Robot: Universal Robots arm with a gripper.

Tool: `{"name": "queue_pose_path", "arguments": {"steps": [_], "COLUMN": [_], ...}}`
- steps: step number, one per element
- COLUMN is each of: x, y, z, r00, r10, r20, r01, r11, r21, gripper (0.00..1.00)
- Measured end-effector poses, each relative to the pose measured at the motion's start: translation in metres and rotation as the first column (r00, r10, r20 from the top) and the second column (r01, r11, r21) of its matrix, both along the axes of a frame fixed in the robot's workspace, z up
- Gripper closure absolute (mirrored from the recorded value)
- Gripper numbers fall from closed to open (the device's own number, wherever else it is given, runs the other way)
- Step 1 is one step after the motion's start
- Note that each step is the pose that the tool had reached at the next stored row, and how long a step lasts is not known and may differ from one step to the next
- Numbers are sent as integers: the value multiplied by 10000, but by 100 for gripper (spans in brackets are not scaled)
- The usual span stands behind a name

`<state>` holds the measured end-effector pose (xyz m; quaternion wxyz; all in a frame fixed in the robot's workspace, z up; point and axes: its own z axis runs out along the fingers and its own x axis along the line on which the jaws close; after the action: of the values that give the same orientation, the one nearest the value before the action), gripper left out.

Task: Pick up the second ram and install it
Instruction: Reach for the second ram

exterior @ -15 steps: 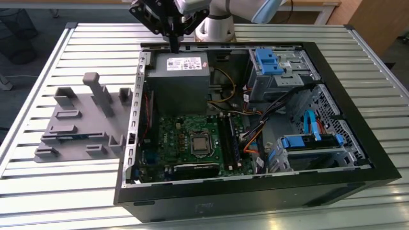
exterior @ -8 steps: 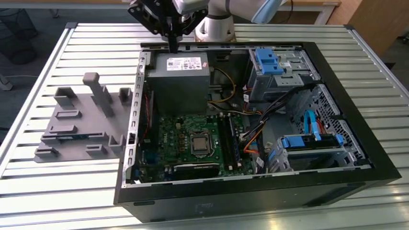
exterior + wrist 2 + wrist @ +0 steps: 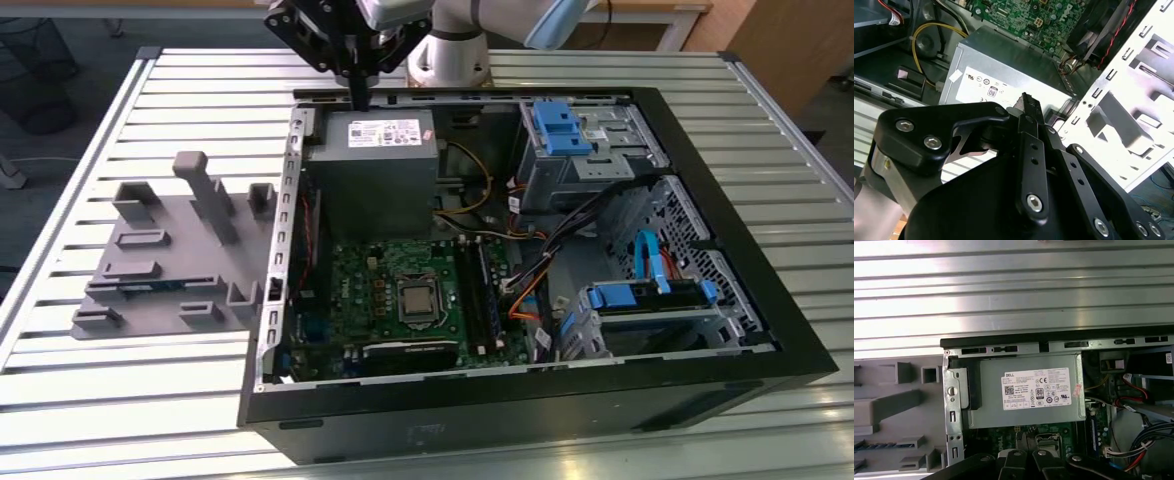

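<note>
The second ram lies slotted in the grey fixture, well apart from the gripper, which hovers clenched above the power supply.

A white label sits on the top face of the grey power supply. It carries a small logo, a square code, rows of fine black print and a line of round and boxed certification marks, and the fine print cannot be made out word for word. In the exterior view the label is a pale patch with dark specks on the supply, and in the second wrist view it shows a few boxed and round marks. A small pink-and-white sticker sits at the supply's edge just beside the label.
</note>
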<state>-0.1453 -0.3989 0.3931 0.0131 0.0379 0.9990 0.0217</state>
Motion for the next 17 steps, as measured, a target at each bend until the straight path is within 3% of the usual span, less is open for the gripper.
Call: {"name": "queue_pose_path", "arguments": {"steps": [17], "x": [-45], "y": [0], "z": [-1], "r00": [10000], "r10": [0], "r20": [0], "r01": [0], "r11": [10000], "r21": [0], "gripper": [89]}}
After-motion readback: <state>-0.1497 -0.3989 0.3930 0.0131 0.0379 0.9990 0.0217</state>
